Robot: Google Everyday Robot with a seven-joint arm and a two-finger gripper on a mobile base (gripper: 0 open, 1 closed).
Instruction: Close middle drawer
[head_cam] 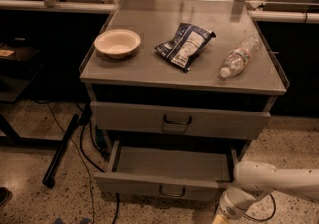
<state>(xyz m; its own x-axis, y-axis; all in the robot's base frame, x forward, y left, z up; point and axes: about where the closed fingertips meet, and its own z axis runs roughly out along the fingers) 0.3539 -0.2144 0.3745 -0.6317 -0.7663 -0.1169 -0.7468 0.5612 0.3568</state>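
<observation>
One drawer, the middle drawer, is standing pulled well out of the table, low in the view, under the upper drawer. The tool is hanging at the bottom edge just beside the drawer's right front corner, a little lower than the front panel and to its right. It is open, but whether it is touching the panel I cannot tell, since most of it is running off the frame. The white arm is reaching in from the right edge and bending down to it.

The middle drawer is showing as a shallow grey metal tray with a low flat front and a small dark handle at its centre. The upper drawer, with a taller front, is sitting nearly shut.

On the table top a cream bowl is sitting at the left, a dark bag is lying in the middle, and a clear bottle is lying on its side at the right. Black cables are trailing over the speckled floor at the left.
</observation>
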